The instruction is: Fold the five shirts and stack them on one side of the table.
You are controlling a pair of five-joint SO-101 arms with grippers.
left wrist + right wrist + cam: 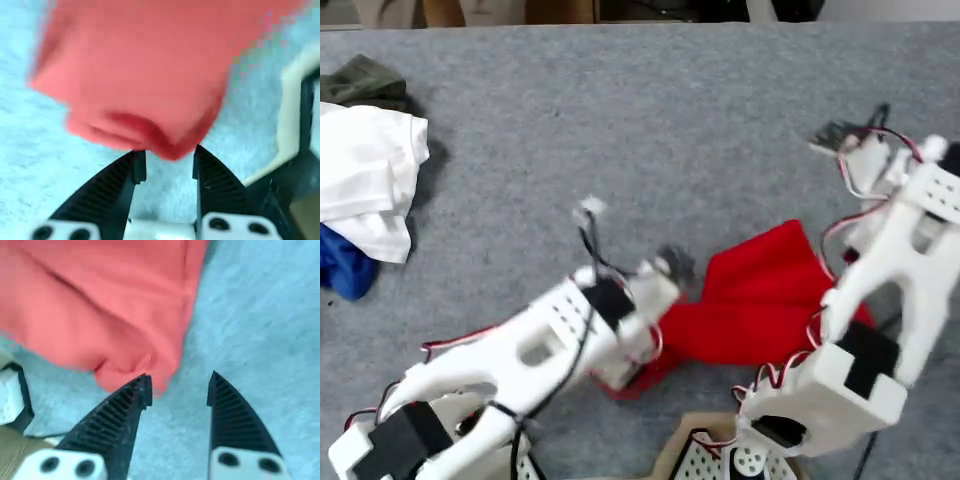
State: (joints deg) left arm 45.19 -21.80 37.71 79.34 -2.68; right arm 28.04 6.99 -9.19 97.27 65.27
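A red shirt (760, 300) lies crumpled on the grey table near the front, right of centre. My left arm (540, 345) comes in from the front left and ends at the shirt's left end. In the left wrist view the left gripper (167, 155) is open, and a rounded fold of the red shirt (150, 65) sits just at its fingertips. My right arm (910, 250) stands over the shirt's right side. The right gripper (178, 382) is open above the bare table, one fingertip beside a corner of the red shirt (90, 300).
A pile of unfolded shirts sits at the table's left edge: a white one (370, 170), an olive green one (365, 80) behind it and a blue one (345, 265) in front. The arms' tan base plate (675, 445) is at the front edge.
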